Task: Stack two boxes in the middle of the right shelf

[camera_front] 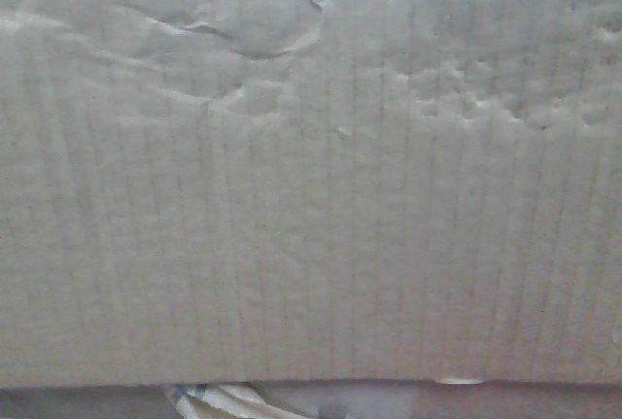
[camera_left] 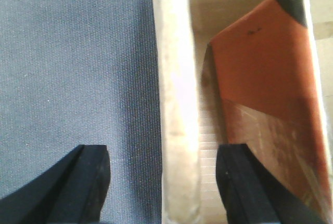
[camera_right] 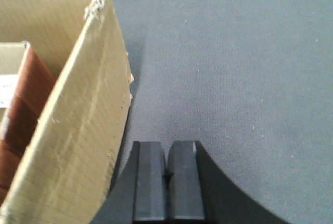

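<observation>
left gripper [camera_left: 164, 185] wide astride box [camera_left: 177, 104] wall, right gripper [camera_right: 166, 180] pinched empty at lower centre: one-sided lift could buckle soft wall, tip box.

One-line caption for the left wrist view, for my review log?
Left claw open astride the box wall: one finger over grey carpet, the other inside beside an orange panel.

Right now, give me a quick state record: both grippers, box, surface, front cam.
left gripper: open, straddling box wall, one finger inside, one outside
right gripper: shut, empty, just outside the box
box contents: orange-brown item
surface: grey carpet
front view: creased cardboard fills the frame
shelf: not in view
</observation>
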